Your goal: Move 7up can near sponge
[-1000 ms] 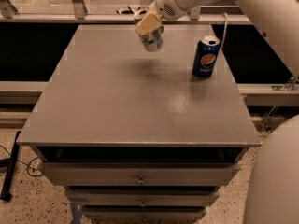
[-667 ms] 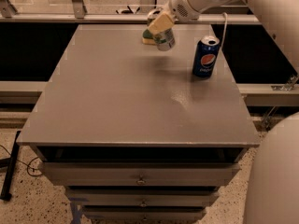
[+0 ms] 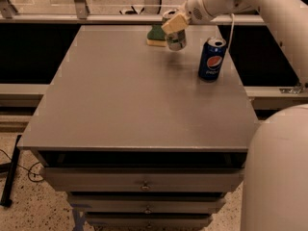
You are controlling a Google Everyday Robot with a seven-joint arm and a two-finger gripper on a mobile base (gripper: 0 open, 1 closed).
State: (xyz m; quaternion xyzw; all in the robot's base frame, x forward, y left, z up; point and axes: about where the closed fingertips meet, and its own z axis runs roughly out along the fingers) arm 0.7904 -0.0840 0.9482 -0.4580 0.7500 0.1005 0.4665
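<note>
Hand (image 3: pixel 174 24) at upper centre grips the 7up can (image 3: pixel 176 40) right beside the sponge (image 3: pixel 155 35); I'd lower it straight, upright, onto the desk (image 3: pixel 134 95).

A: The gripper (image 3: pixel 174 24) is at the table's far edge, clamped on the 7up can (image 3: pixel 176 39). The near finger pad (image 3: pixel 174 22) covers the can's upper part. The far finger is hidden behind it.
B: Label?
A: Too blurred to read. Can't tell if the can's base touches the table (image 3: pixel 134 100).
B: The sponge (image 3: pixel 154 34)?
A: Its right end is hidden behind the can. Touching or just beside, can't tell.
B: Edges?
A: The arm (image 3: pixel 269 6) is cut by the top and right edges. The robot body (image 3: pixel 279 177) is cut by the right and bottom edges. The lowest drawer (image 3: pixel 149 222) is cut by the bottom edge.
</note>
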